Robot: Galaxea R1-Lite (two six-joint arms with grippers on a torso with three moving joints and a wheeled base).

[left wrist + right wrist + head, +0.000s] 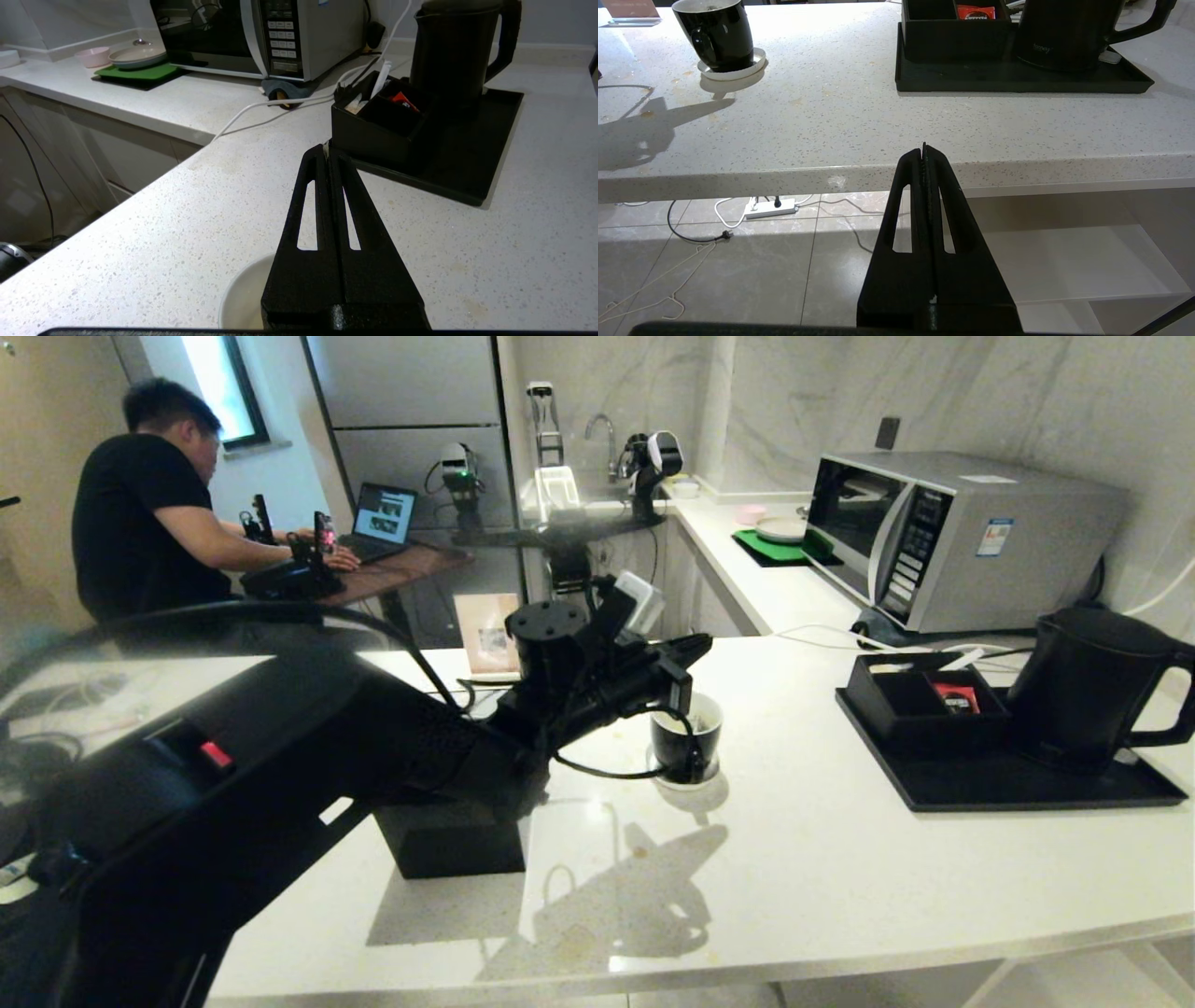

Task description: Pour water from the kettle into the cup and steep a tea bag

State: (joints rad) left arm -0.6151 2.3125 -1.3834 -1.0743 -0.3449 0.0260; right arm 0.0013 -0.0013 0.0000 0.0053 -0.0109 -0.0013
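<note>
The glossy black cup with its white inside stands on a small white saucer mid-counter. My left gripper hovers just above and slightly beyond it, pointing toward the kettle. In the left wrist view the left gripper is shut, with a thin white sliver pinched at the very tips and the cup beneath it. The tea bag shows inside the cup. The matte black kettle stands upright on the black tray at the right. My right gripper is held shut and empty in front of the counter's front edge.
A black organiser box holding a red sachet sits on the tray beside the kettle. A microwave stands behind, with white cords trailing across the counter. A black block lies under my left arm. A person works at a desk far left.
</note>
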